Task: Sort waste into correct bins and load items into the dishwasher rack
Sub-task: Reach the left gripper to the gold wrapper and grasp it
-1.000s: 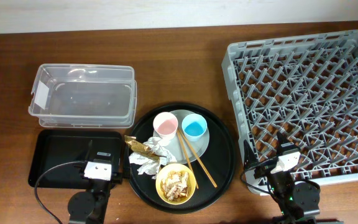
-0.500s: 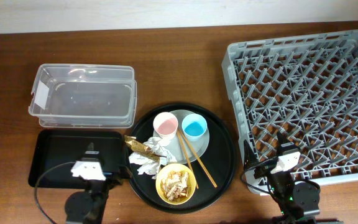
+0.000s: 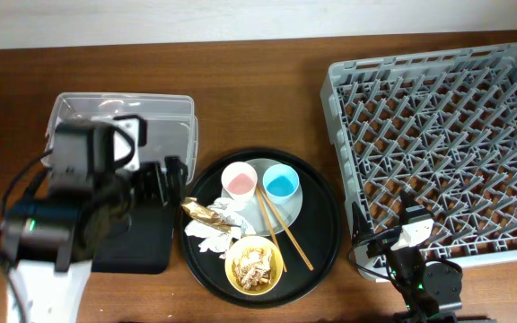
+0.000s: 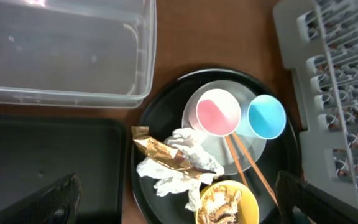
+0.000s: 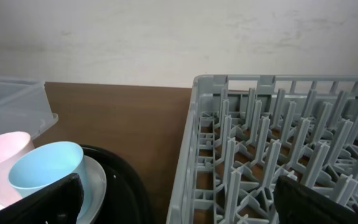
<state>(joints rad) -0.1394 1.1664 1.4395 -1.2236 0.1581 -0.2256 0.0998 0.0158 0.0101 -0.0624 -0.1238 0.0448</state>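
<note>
On the round black tray [image 3: 326,215], the pink cup [image 3: 239,180] and blue cup [image 3: 281,184] stand on the grey plate [image 3: 290,211]. The chopsticks [image 3: 285,233] lie beside them. Crumpled tissue [image 3: 209,235] and the brown-gold wrapper [image 3: 203,212] lie left of the yellow bowl [image 3: 255,265], which holds food scraps. My left gripper [image 3: 162,179] is open and empty. It hovers over the black tray [image 3: 142,247], left of the wrapper [image 4: 160,149] and tissue [image 4: 166,177]. My right gripper [image 3: 407,229] is open and empty at the rack's [image 3: 438,144] front-left corner.
The clear tub [image 3: 169,117] with a white label stands at the back left, partly hidden by my left arm. The right wrist view shows the blue cup [image 5: 45,168] and the rack wall [image 5: 278,137]. Bare wood lies between the round tray and the rack.
My left arm has risen from the table's front edge and swung back over the black tray and clear tub. The right arm has not moved.
</note>
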